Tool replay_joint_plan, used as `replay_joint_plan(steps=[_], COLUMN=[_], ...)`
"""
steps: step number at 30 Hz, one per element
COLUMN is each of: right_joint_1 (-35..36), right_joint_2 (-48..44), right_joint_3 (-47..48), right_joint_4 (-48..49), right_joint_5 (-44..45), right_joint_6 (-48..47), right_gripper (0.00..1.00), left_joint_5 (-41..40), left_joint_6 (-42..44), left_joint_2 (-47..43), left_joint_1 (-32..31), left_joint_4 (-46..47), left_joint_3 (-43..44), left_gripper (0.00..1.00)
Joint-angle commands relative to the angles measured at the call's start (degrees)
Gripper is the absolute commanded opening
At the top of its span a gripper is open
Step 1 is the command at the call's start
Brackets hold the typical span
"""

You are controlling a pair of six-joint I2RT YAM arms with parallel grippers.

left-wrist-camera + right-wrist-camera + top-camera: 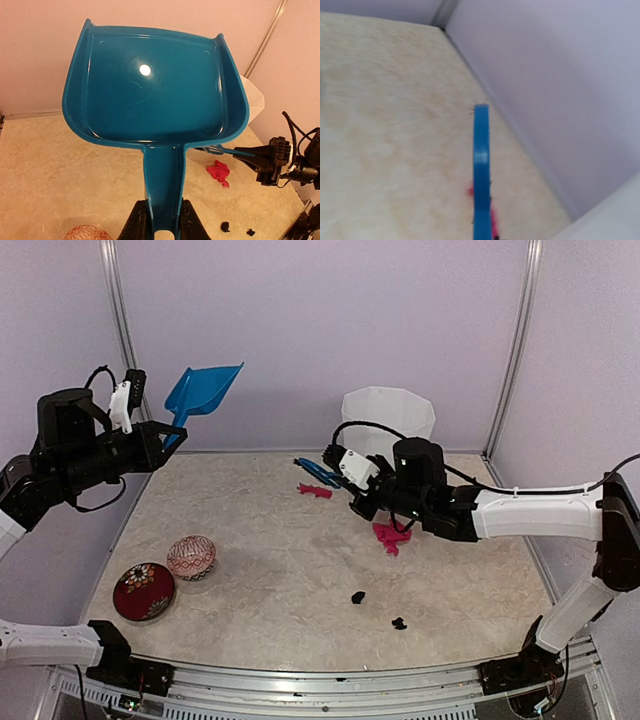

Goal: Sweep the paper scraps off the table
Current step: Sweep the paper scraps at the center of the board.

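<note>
A magenta paper scrap [388,536] [218,171] lies mid-table, and a second one [314,490] lies farther back. Two small black scraps [358,597] [399,623] lie near the front of the table [280,570]. My left gripper [170,436] [162,225] is shut on the handle of the blue dustpan [205,388] [155,90], held tilted up above the table's left back corner. My right gripper [341,478] is shut on the blue brush [316,471] [481,165], held well above the table. Its fingers are out of the right wrist view, where pink shows behind the brush.
The tall white bin [388,418] [254,100] stands at the back, behind the right arm. A red round tin [143,591] and a pink patterned egg-shaped box [191,557] sit at the front left. Walls close the table's back and sides.
</note>
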Motion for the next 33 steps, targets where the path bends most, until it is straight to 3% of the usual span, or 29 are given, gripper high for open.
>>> replay_joint_plan(steps=[1,12,17,27,33], right_joint_1=[0.6,-0.6,-2.4,-5.0,-5.8], right_joint_2=[7.2,27.9,35.4,51.1,55.9], right_joint_3=[8.2,30.0,39.0,59.7,64.3], right_joint_4=[1.7,-0.1,-2.5,-13.7,-18.0], right_joint_5=[8.0,15.0,13.2,9.5,8.3], right_joint_6=[-8.6,-16.9,-18.5,-19.5,-18.9], right_gripper=[0.0,0.0,0.0,0.0,0.0], left_joint_5=[-9.5,-12.5,-11.8,-4.2,-2.7], left_joint_6=[2.7,5.6,5.7,5.2,5.7], left_joint_2=[-3.5,-10.3,-10.6,-12.0,-11.5], left_joint_1=[0.3,0.4,0.7,7.3,9.3], left_joint_4=[-1.6,7.3,8.3,9.5,9.6], left_joint_3=[-4.3,-15.9,-17.8,-20.1,-20.4], left_gripper=[0.0,0.0,0.0,0.0,0.0])
